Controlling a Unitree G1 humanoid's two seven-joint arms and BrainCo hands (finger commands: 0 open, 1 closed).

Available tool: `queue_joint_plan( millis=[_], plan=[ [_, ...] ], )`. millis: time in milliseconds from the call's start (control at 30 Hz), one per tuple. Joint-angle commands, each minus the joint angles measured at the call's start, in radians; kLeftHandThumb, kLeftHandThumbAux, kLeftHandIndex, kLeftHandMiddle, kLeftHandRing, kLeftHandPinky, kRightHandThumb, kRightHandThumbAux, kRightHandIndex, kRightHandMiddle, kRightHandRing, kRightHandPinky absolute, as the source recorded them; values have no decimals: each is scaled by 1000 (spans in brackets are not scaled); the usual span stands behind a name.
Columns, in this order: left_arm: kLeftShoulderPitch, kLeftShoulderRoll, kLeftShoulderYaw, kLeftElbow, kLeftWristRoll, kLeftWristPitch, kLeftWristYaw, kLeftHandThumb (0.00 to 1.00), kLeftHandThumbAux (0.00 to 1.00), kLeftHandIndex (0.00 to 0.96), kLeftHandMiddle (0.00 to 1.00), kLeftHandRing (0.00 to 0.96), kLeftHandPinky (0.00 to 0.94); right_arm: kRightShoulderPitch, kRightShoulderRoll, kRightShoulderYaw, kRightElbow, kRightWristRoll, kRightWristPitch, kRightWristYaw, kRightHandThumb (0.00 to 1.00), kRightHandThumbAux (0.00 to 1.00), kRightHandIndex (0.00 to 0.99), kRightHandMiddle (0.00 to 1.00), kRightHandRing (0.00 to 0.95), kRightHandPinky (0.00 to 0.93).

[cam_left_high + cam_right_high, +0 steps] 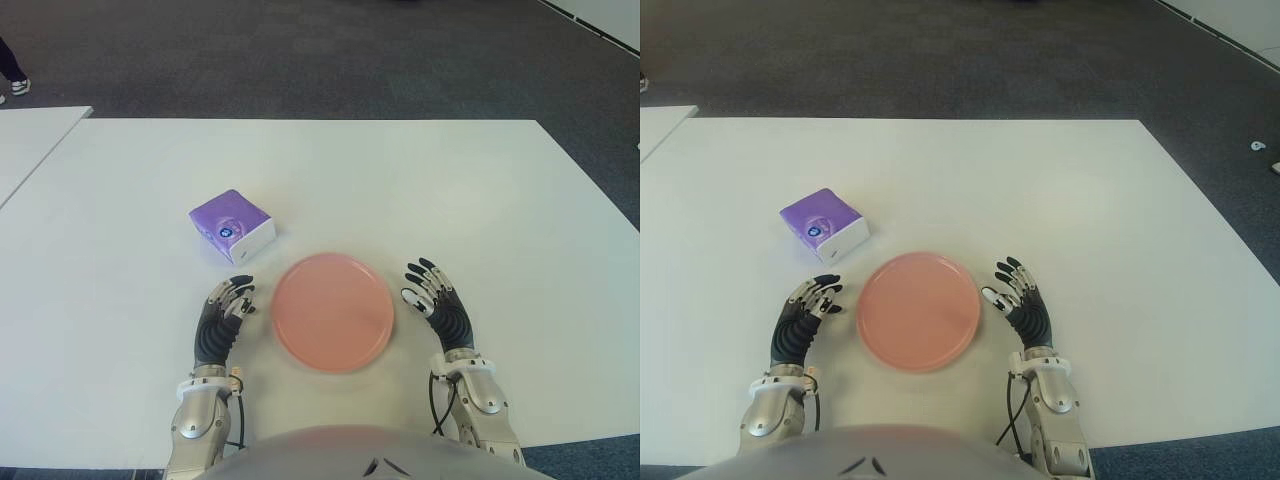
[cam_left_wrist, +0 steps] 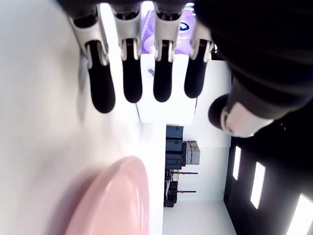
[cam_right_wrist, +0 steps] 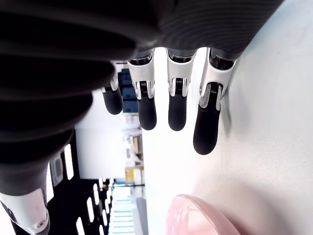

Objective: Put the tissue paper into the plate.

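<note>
One tissue pack (image 1: 232,227), purple on top with white sides and a small round emblem, lying flat on the white table (image 1: 420,190), turned at an angle to the table's edges. Sits left of centre, beyond the left hand (image 1: 222,320) and apart from it; not touching the plate (image 1: 332,311), which lies nearer the robot and to the pack's right.

One plate, pink, round, nothing on it, between the two hands.

Two hands. Left just beside the plate's left rim, fingers (image 2: 133,78) straight and slightly apart, holding nothing. Right hand (image 1: 438,303) just off the plate's right rim, fingers (image 3: 177,105) likewise extended and spread, holding nothing.

Bare tabletop all round the pack, wide open toward the far edge and the right side. Second white table (image 1: 30,135) off the left corner, dark carpet (image 1: 300,60) beyond.
</note>
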Motion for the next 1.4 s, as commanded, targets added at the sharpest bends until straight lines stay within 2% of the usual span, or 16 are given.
queue_joint_plan(
  millis=[33,433,733,867,1033,1133,1167,1233,1400],
  plan=[
    [16,0,-8,25,3,42,-1,171,604,305,275,296,323,37,2,-3,66,0,71,0,358,664,120,207,191,204],
    [16,6,-9,21,10,18,-5,163,600,296,272,284,315,35,2,-2,67,-4,76,-4,350,669,120,205,190,211],
    [21,3,-10,5,12,18,-1,205,612,300,274,278,311,34,3,-1,65,-5,81,-6,355,668,124,207,192,204],
    [26,7,-12,-2,36,10,11,229,621,253,260,268,305,35,3,-1,64,-5,81,-7,353,668,122,206,191,202],
    [24,38,-16,16,228,-92,113,262,612,188,247,264,301,33,2,-1,68,-7,76,-6,346,668,118,204,190,201],
    [13,80,-17,-8,422,-136,216,272,583,179,251,278,321,32,1,0,69,-7,79,-5,339,670,114,203,188,198],
    [6,97,-19,-21,498,-137,254,273,575,180,252,282,326,31,1,0,69,-8,80,-6,337,671,113,203,188,197],
    [-1,111,-22,-30,572,-135,292,271,541,184,249,285,311,30,1,0,70,-8,82,-6,331,673,113,202,187,198],
    [-40,129,-44,-135,796,-61,348,273,475,198,224,250,257,26,1,1,74,-12,85,-11,328,673,116,201,188,203]
  ],
)
